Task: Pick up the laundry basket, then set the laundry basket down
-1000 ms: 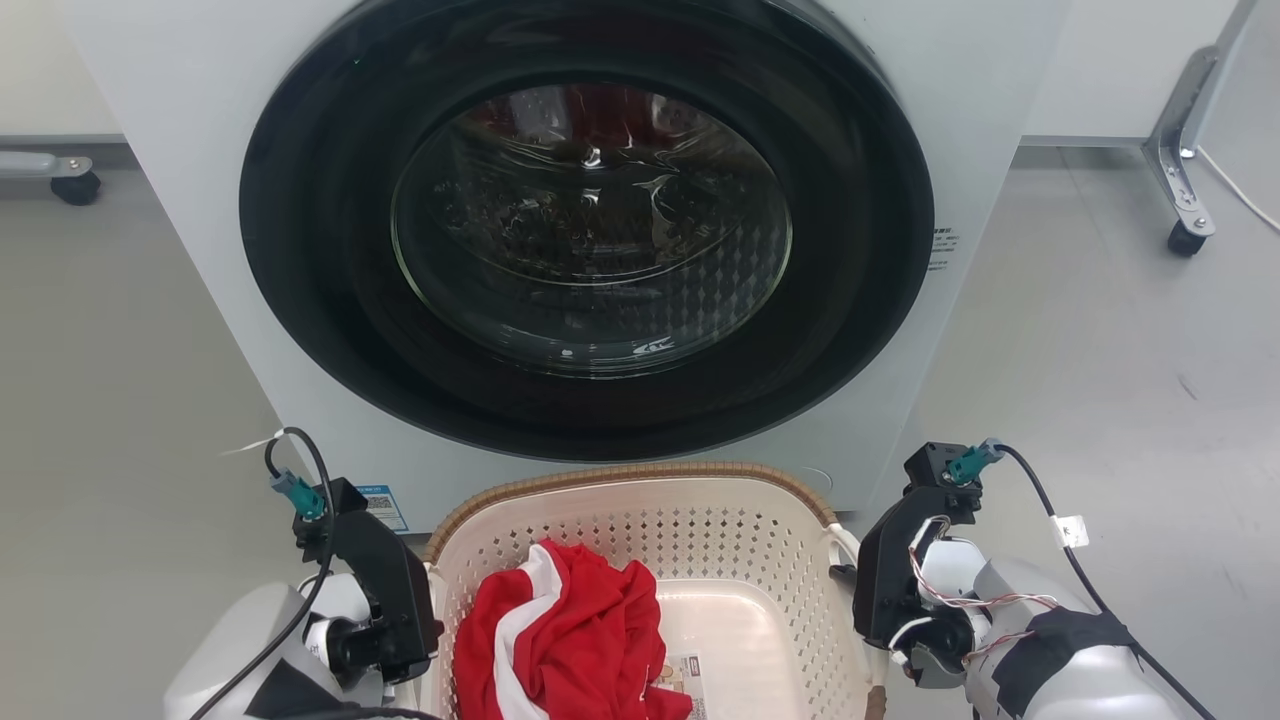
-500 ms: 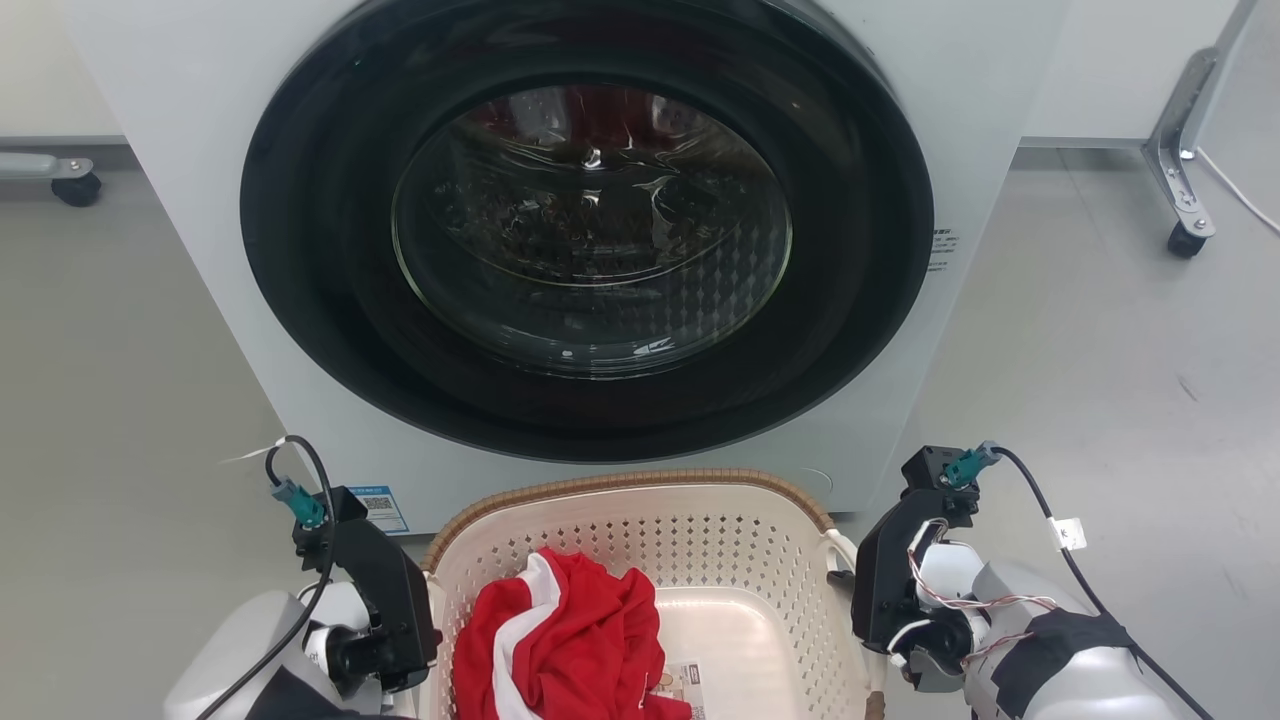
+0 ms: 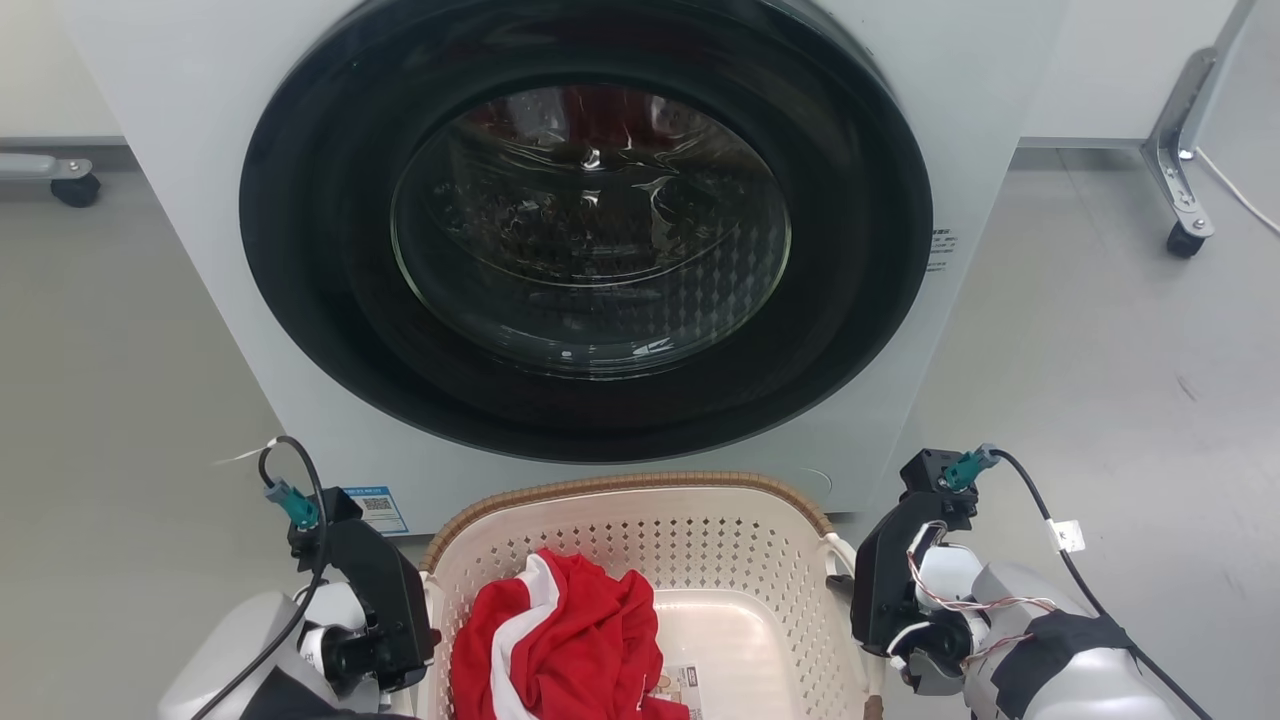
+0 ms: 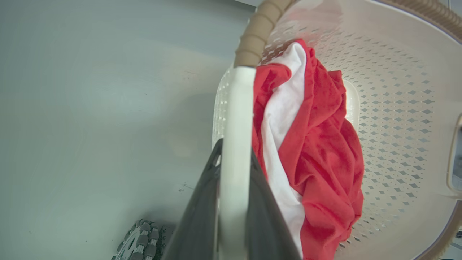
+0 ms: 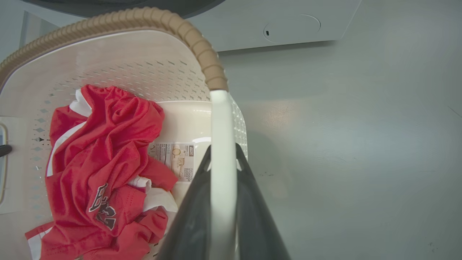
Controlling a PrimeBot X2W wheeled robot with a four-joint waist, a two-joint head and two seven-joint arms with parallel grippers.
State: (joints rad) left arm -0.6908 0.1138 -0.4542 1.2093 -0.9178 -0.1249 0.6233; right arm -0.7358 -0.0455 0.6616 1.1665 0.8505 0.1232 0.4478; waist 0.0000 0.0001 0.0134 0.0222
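Laundry basket stays at about the same height; left end effector clamps one handle. Right end effector clamps the other.

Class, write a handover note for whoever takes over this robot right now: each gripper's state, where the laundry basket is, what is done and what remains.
Grippers: the left gripper is shut on the left handle. The right gripper is shut on the right handle.
Things: the laundry basket is in front of the washer, between the two arms, with a red and white garment inside. Whether its base touches the floor cannot be told.
Done: both handles are gripped.
Left: if it is off the floor, lower it level, then open both grippers.
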